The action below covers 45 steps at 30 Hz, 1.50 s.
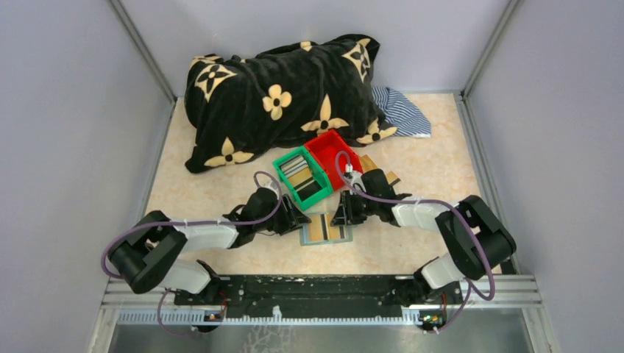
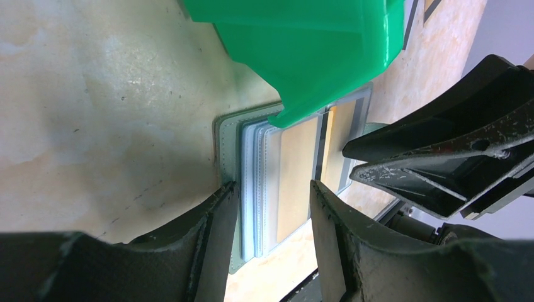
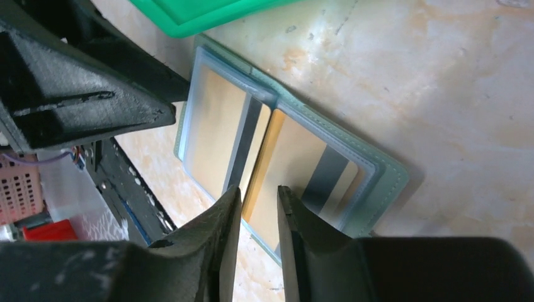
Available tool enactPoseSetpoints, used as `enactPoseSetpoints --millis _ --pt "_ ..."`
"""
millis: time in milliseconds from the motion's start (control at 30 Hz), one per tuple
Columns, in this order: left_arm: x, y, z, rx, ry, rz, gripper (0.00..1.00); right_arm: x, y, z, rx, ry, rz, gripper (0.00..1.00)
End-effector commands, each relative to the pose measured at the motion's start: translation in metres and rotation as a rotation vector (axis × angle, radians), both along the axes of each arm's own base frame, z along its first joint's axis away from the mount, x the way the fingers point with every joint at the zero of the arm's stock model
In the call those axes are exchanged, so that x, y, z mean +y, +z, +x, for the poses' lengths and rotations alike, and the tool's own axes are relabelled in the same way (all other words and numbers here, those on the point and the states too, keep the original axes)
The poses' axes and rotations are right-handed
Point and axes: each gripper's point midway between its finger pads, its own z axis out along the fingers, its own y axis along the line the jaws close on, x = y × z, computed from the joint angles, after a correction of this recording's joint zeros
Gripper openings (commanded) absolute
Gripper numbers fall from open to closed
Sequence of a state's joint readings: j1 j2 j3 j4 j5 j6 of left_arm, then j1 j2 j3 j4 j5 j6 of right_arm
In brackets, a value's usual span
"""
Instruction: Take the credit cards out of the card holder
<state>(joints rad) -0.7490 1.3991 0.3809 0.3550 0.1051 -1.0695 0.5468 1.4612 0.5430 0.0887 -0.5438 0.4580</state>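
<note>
Soft grey-green folding card holder [image 1: 326, 229] open flat just before green plastic bin [image 1: 303, 176]; left gripper [image 2: 272, 185] half-wide astride its pockets, right gripper [image 3: 259, 190] narrowly parted about edge of thin gold credit card [image 3: 286, 167]; risk of card slipping, or weakly pinned holder dragging along.

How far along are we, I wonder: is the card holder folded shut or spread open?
Spread open: the card holder lies flat, both clear pocket pages facing up, gold credit cards visible inside.
</note>
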Motion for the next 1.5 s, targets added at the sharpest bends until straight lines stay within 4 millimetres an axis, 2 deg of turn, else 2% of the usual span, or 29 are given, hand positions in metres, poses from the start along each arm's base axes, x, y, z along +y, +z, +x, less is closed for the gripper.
enactPoseSetpoints --millis 0,200,533,967,1267,1467 --pt "0.045 -0.055 -0.017 0.113 0.044 0.239 0.54 0.013 0.013 0.001 -0.019 0.028 0.105 0.31" --pt "0.043 -0.051 -0.015 0.104 0.035 0.239 0.53 0.022 0.013 -0.005 -0.028 0.051 0.109 0.32" --pt "0.03 0.015 0.006 -0.045 0.016 0.184 0.53 0.024 -0.007 -0.009 0.02 0.039 0.123 0.27" --pt "-0.003 0.039 0.01 -0.081 -0.076 0.045 0.52 0.024 -0.015 -0.01 0.031 0.037 0.114 0.26" --pt "-0.016 0.037 0.006 -0.072 -0.122 -0.017 0.52 0.022 -0.019 -0.01 0.037 0.035 0.107 0.25" --pt "-0.012 0.003 -0.004 0.015 -0.137 0.028 0.52 0.023 -0.018 -0.01 0.038 0.035 0.109 0.25"
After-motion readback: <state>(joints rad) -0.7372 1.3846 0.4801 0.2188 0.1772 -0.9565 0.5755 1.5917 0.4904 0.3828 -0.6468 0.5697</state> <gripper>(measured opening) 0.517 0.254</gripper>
